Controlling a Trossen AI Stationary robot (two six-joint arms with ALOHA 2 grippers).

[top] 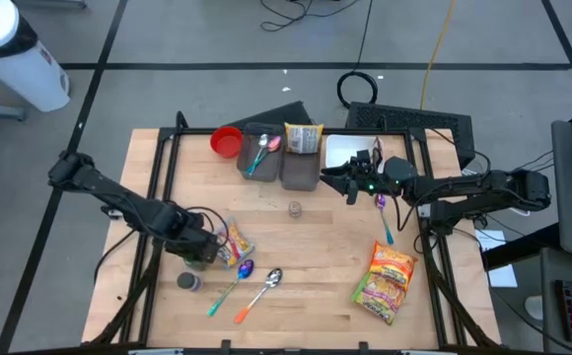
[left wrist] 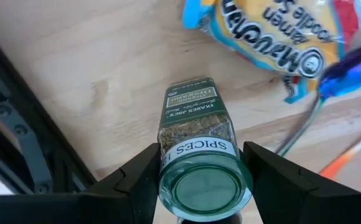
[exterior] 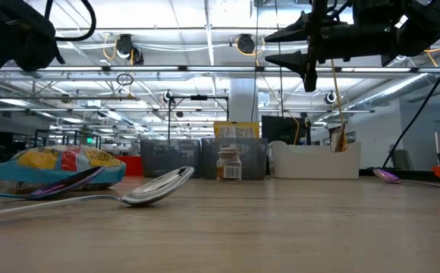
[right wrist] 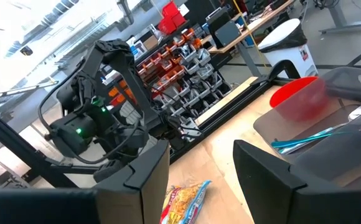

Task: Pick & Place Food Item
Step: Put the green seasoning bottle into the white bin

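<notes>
From above, the left hand (top: pixel 199 251) sits low at the bench's (top: pixel 316 247) near-left part, but what it holds is hidden there. Its own wrist camera shows its fingers (left wrist: pixel 140 177) clamped on a spice jar (left wrist: pixel 199 158), just beside a ramen pack (left wrist: pixel 274 37). The right hand (top: pixel 350 182) hangs high by the gray bins (top: pixel 281 163), fingers apart and holding nothing.

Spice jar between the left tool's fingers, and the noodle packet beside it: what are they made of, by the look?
Spice jar: apparently clear glass or hard plastic, since dried herbs show through the wall; paper label; glossy green lid, probably plastic. Noodle packet: thin printed plastic film, shiny and crinkled at the edges.
</notes>
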